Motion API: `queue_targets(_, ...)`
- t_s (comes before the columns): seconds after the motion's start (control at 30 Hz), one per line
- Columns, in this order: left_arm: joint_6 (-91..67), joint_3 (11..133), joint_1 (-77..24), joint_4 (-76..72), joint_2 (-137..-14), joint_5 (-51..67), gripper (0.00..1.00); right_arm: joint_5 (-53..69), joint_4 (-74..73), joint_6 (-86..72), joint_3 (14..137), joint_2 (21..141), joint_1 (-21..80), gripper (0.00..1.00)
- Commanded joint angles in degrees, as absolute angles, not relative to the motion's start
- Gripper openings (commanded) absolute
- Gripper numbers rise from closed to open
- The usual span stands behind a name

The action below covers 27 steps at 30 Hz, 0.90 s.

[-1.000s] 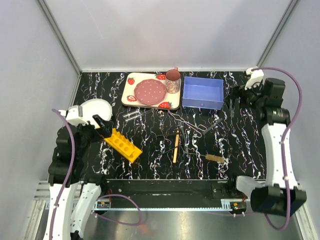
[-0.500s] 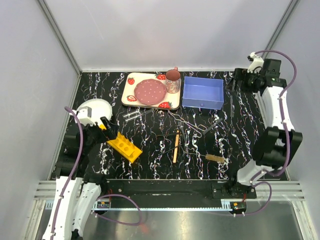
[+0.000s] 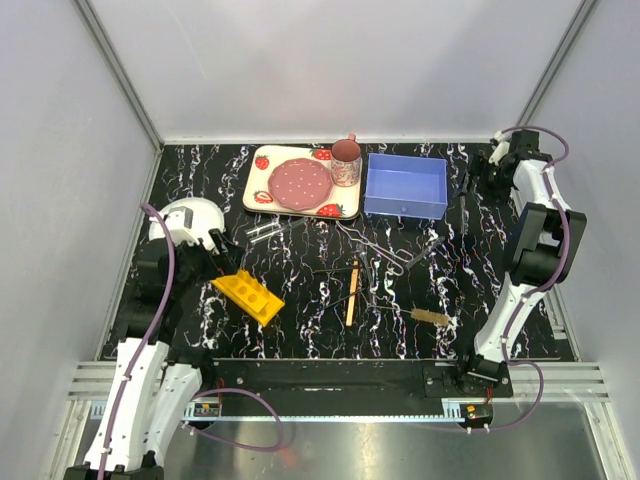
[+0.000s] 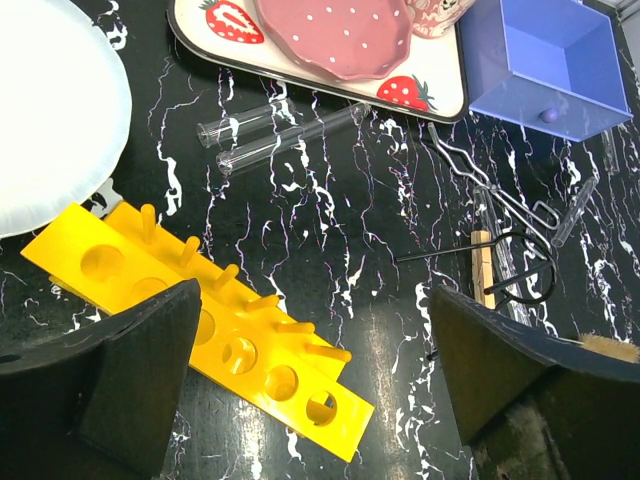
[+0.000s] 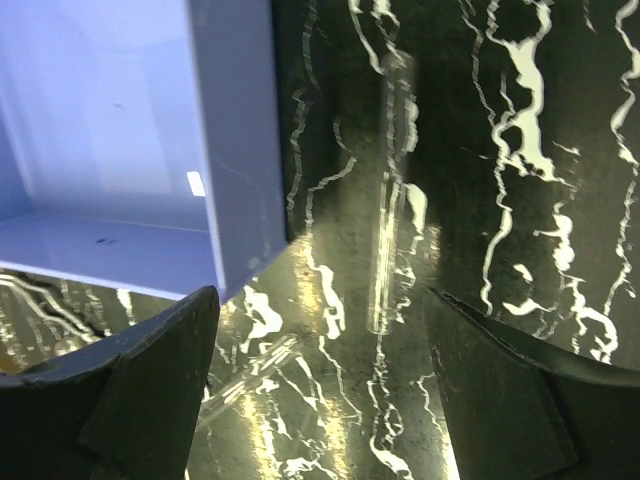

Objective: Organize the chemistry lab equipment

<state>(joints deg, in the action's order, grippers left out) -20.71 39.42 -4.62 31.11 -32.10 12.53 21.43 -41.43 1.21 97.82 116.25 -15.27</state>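
Wide open and empty near the far right corner of the desk [image 3: 480, 280], the right gripper [image 5: 320, 295] hovers over a clear glass tube [image 5: 390, 200] lying just beside the blue box [image 5: 235, 150], its long axis parallel to the box wall and square to the closing line.
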Motion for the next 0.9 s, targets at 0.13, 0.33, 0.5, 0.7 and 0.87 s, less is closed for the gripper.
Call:
queue_targets(0.13, -19.3, 37.6, -4.8, 25.4, -32.2, 14.8, 0.99, 13.5, -42.9, 2.6, 98.8, 118.7, -14.9, 0.75)
queue_targets(0.33, -19.4, 37.4, -4.8, 25.3, -32.6, 15.4, 0.99, 12.3, -43.4, 3.4, 97.9, 121.7, -14.9, 0.68)
queue_targets(0.5, -19.4, 37.4, -4.7, 25.1, -32.3, 15.4, 0.99, 11.9, -43.8, 3.9, 98.1, 123.6, -14.9, 0.61)
queue_targets(0.7, -19.4, 37.1, -4.7, 25.0, -32.3, 15.5, 0.99, 10.5, -44.3, 4.7, 98.9, 125.4, -14.8, 0.57)
queue_targets(0.87, -19.4, 37.2, -4.8, 24.9, -32.7, 15.6, 0.99, 8.8, -44.5, 5.7, 99.0, 126.6, -14.4, 0.55)
